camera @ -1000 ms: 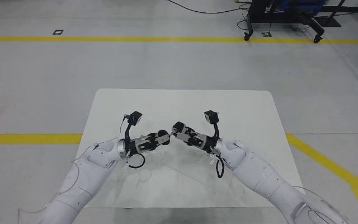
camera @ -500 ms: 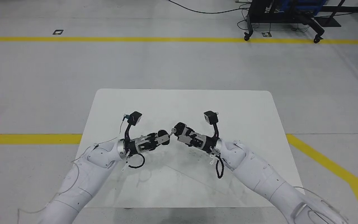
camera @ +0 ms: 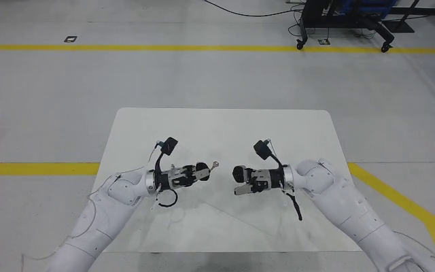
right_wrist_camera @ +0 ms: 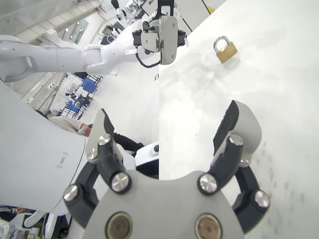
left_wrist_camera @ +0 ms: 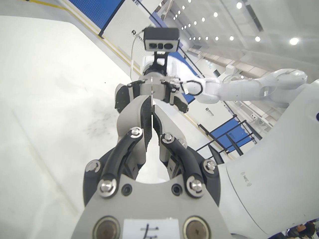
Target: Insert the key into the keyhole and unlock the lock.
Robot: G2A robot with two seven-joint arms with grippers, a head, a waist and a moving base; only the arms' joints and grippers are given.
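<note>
Your left gripper (left_wrist_camera: 152, 109) is clenched on the thin silver metal key (left_wrist_camera: 151, 95), and your right gripper (right_wrist_camera: 169, 113) hangs spread wide and empty. The brass padlock with a steel shackle (right_wrist_camera: 225, 50) lies loose on the white surface (camera: 285, 129), touched by neither. Push the key at it unheld and it will likely skid away. The narrow pinch may also let the key twist.
</note>
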